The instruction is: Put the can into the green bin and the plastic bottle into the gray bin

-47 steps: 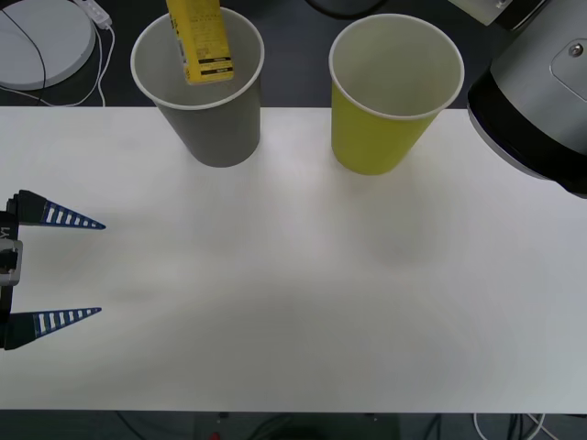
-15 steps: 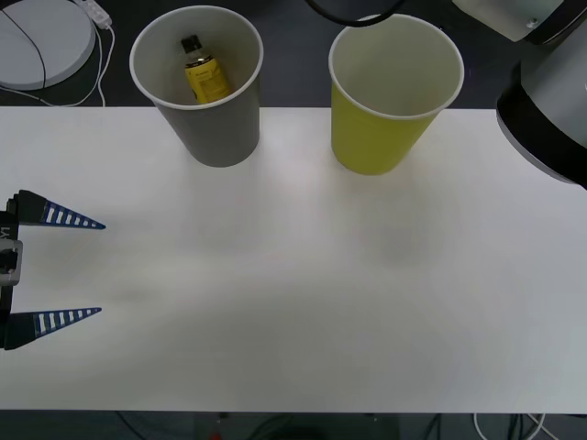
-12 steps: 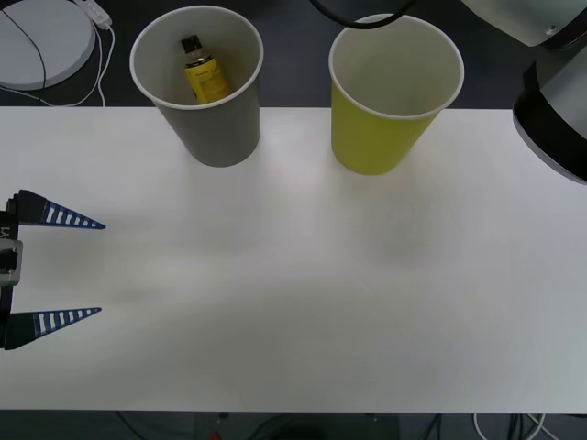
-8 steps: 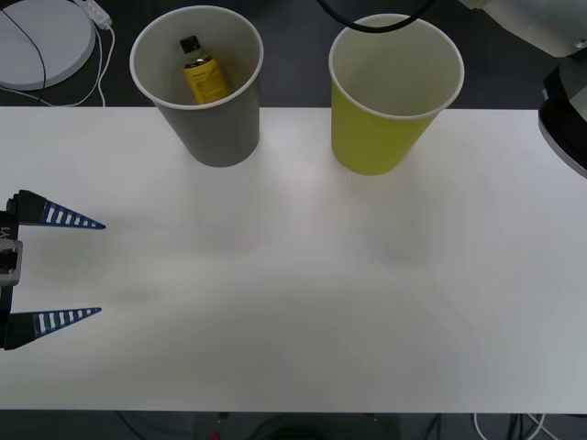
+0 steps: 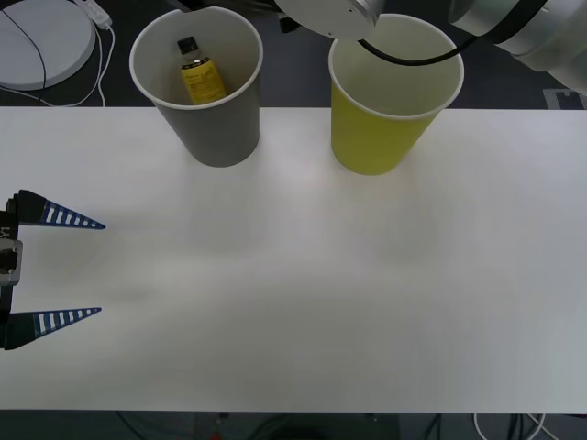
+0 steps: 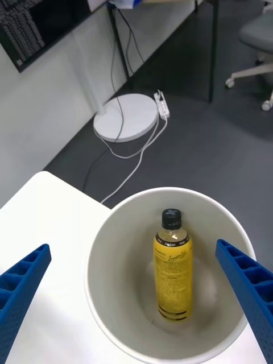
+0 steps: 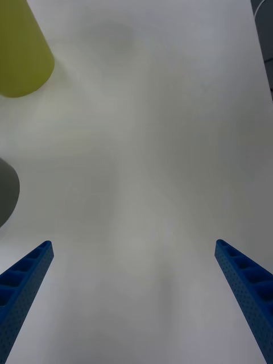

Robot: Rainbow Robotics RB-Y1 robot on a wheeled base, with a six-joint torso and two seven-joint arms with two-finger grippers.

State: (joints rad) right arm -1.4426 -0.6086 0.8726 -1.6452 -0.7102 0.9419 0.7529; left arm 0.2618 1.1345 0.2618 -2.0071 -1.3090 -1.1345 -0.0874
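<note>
Inside the gray bin (image 6: 119,284), below the right gripper (image 6: 133,296) jaws' wide gap, plastic bottle (image 6: 172,266).

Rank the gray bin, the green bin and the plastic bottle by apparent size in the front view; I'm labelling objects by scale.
1. The gray bin and the green bin: they look about alike, so I won't rank one over the other.
2. The plastic bottle, standing inside the gray bin, is clearly smallest.

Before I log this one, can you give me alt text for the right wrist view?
A yellow bottle with a black cap stands inside the gray bin, seen from above with the open right claw straddling the rim. Behind the table lies dark floor with a round white base and cable.
</note>
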